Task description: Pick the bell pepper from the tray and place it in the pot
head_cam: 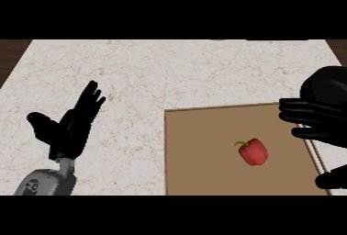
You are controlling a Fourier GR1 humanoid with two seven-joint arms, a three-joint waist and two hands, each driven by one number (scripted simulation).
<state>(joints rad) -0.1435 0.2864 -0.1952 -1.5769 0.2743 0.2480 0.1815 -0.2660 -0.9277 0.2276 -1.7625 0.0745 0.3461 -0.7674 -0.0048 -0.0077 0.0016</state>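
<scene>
Red and glossy, the bell pepper point(253, 152) lies on its side on the brown tray point(203, 151) at the lower right of the frame, its green stem pointing toward the upper left. My right hand point(318, 117) hangs at the right edge, over the tray's far side and up and to the right of the pepper, not touching it; its fingers point(301, 106) are stretched out and spread, the thumb low near the bottom right corner, so nothing is held. My left hand point(68, 126) rests open at the lower left over the pale marble tabletop point(169, 73), fingers up. I see the black pot partly in view at the right edge, behind my right hand. I judge the pepper light, hollow and fairly stiff, with smooth skin that may slip, so I would close around its broad body from both sides rather than take the thin stem.
</scene>
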